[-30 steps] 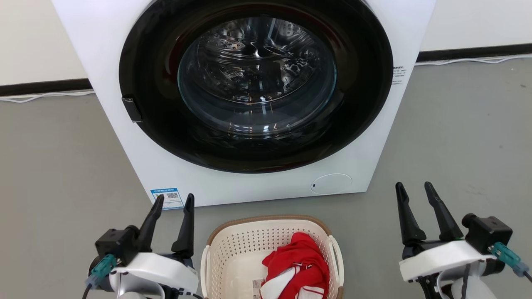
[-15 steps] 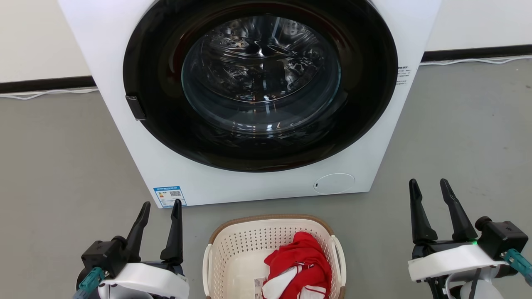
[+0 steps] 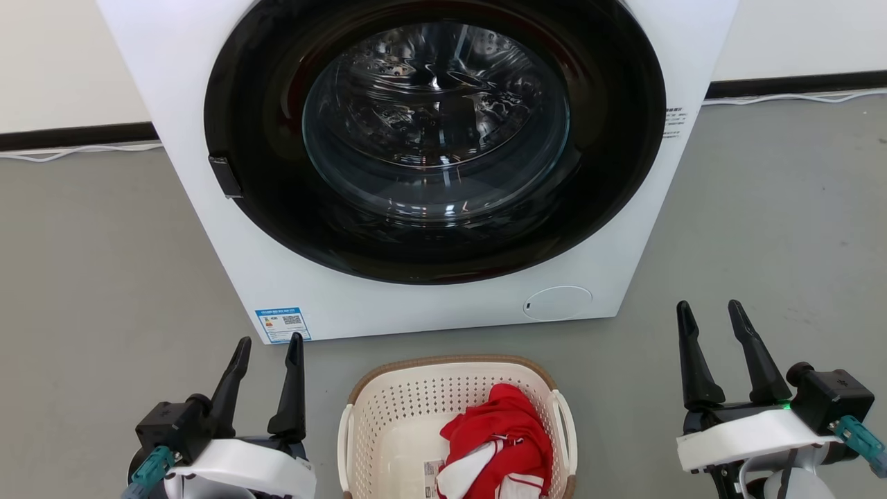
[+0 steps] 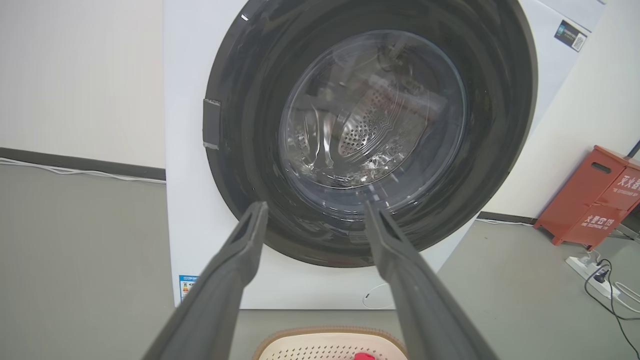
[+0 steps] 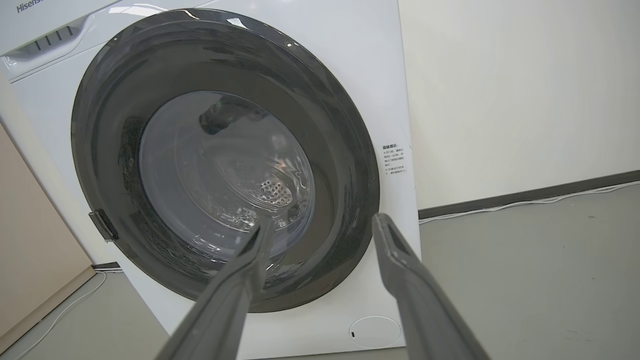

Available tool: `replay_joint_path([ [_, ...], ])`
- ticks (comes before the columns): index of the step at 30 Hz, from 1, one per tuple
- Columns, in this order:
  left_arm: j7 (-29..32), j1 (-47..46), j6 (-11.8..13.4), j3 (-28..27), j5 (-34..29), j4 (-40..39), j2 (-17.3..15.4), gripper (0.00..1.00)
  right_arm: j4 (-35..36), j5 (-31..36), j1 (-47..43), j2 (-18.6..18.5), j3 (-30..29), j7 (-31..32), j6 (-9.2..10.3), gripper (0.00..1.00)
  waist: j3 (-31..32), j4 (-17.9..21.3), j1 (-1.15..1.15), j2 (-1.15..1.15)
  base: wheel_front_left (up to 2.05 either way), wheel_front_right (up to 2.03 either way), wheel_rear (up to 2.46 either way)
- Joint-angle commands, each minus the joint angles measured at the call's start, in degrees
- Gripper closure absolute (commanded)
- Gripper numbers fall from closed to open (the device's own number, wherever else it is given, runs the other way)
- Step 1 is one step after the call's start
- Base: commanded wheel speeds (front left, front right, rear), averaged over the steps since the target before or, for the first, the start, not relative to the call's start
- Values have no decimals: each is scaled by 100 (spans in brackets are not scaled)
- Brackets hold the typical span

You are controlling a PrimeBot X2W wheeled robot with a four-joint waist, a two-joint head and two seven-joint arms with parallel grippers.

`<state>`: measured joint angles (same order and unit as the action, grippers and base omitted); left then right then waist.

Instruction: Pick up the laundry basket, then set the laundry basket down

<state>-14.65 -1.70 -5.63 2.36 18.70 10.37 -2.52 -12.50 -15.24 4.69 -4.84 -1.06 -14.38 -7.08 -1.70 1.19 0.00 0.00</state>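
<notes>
The cream perforated laundry basket with its tan rim stands on the grey floor at the bottom centre, just in front of the washing machine; a red and white garment lies in it. Its far rim peeks into the left wrist view's bottom edge. My left gripper is open to the basket's left, apart from it and holding nothing. Farther off on the basket's right, my right gripper is open too, with empty fingers. In each wrist view the two fingers point at the washer: left gripper, right gripper.
A white front-loading washing machine with a closed dark round door stands right behind the basket. A red box and a power strip with cables sit to the machine's right. Cables run along the wall base.
Over the second, my left gripper moved a little leftward, and my right gripper moved a little right. The view shifted slightly. In the last half second almost nothing moved.
</notes>
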Motion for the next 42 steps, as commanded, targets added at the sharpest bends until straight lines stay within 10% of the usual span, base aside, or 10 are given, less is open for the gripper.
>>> replay_joint_path([
  [1, -35, -144, -33, -147, 52, -137, -36, 0, 106, 29, 117, -54, 157, -62, -41, 0, -3, 2, 0, 0, 0, 0, 0],
  [17, -35, -176, -77, -82, 136, -14, -36, 0, 57, 18, 126, -44, 178, -62, -41, 0, 17, 11, 0, 0, 0, 0, 0],
  [18, -35, -177, -87, -61, 164, 0, -36, 100, 48, 13, 128, -44, 175, -62, -41, 100, 16, 11, 0, 0, 0, 0, 0],
  [42, 336, -17, -66, -58, 1289, 350, 32, 100, -261, -1207, -44, 60, -43, 338, -5, 100, 39, -9, 0, 0, 0, 0, 0],
])
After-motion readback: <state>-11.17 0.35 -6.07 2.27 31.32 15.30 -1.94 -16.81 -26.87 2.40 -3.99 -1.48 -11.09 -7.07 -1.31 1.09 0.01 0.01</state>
